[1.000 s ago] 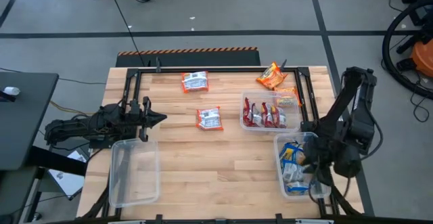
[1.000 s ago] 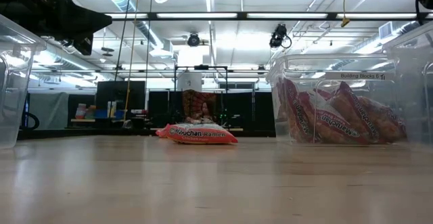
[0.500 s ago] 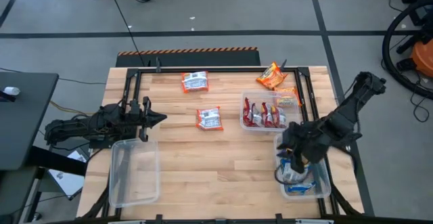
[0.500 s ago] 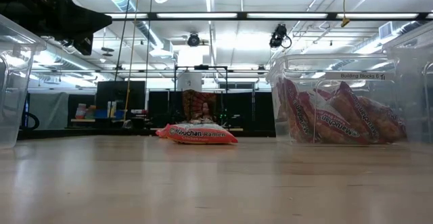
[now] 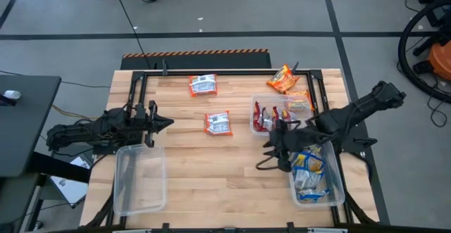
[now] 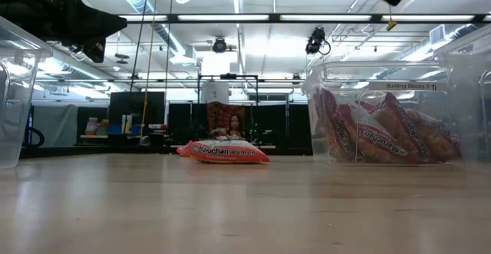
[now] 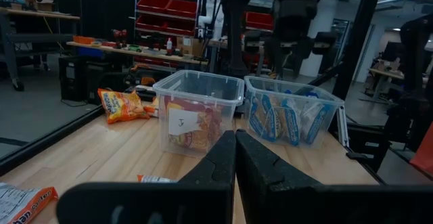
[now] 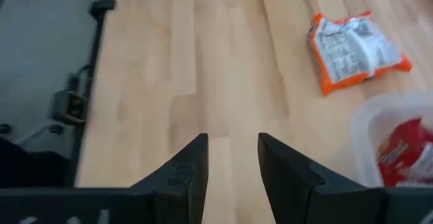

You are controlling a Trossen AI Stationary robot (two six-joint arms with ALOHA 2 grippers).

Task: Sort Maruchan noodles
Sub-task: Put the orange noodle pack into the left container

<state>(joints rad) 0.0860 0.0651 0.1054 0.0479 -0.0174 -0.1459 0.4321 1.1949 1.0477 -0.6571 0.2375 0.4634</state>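
Two dark fingers of the right hand point(image 5: 273, 150) stand apart with nothing between them, hovering over bare tabletop point(image 5: 211, 177) right of centre in the high view, just left of the bin of blue packets point(image 5: 315, 178). Its own wrist view shows the gap between the fingers point(image 8: 183, 170) open over pale wood, with an orange packet point(image 8: 356, 50) lying flat further out and the rounded corner of a clear bin holding red packets point(image 8: 399, 149) at the frame's right edge.

That bin of red packets point(image 5: 277, 118) sits just above the right hand in the high view, right of centre, touching or nearly touching the blue bin below it. One orange packet point(image 5: 218, 123) lies alone near the middle of the frame, a second point(image 5: 203, 85) above it near the top edge of the tabletop, and a third orange-yellow one point(image 5: 283, 79) at the upper right, beside the red bin's far corner.

At the left of the frame the left hand point(image 5: 158, 122) is held high by the tabletop's edge, its fingers point(image 7: 223, 163) pressed together on nothing, just above an empty clear bin point(image 5: 139, 179) at lower left.

In the low view an orange packet point(image 6: 222, 152) lies flat mid-frame, with the red bin point(image 6: 383, 116) to the right.
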